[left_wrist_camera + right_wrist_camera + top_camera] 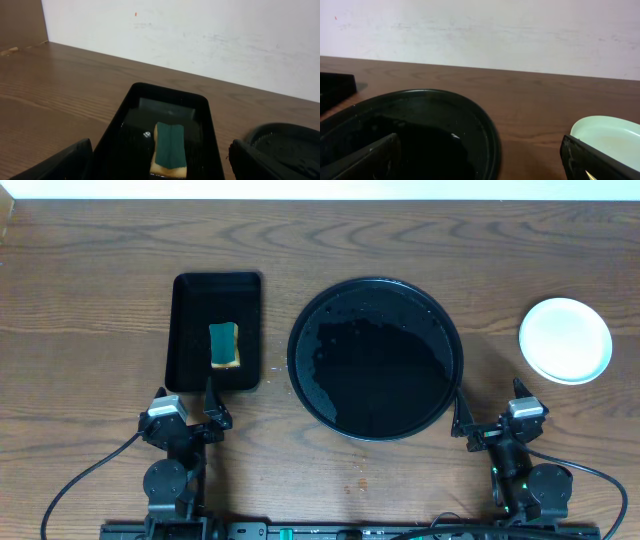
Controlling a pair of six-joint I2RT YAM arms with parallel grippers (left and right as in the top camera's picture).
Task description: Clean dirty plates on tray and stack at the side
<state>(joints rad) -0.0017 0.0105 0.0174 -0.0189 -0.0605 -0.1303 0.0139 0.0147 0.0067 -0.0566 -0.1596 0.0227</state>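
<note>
Mid-table in the overhead view: the round black tray [375,360], glossy and wet, speckled with droplets toward its far rim. Off to its right, well apart and resting on the bare wood tabletop [100,270] — the plates [565,340], seen from above as one pale round outline, so impossible to tell how many in the pile; pale mint on top in the right wrist view, with a faint yellowish tinge toward the centre. Left of the round tray, just beside it but not touching: a smaller rectangular tray [190,310], also black, holding a sponge [224,345] with its green face up over a yellow body, lying flat about the middle.

At the table's near edge, the left gripper [186,402], at the near end of the rectangular tray, opened wide with nothing between its fingers [60,162]. Likewise the right gripper [490,415] — beside the round tray's near-right rim, spread open and empty, with the plates ahead and to its right. A few tiny orange specks [360,478] on the wood between the two arms. Pale wall [200,35] behind the table
</note>
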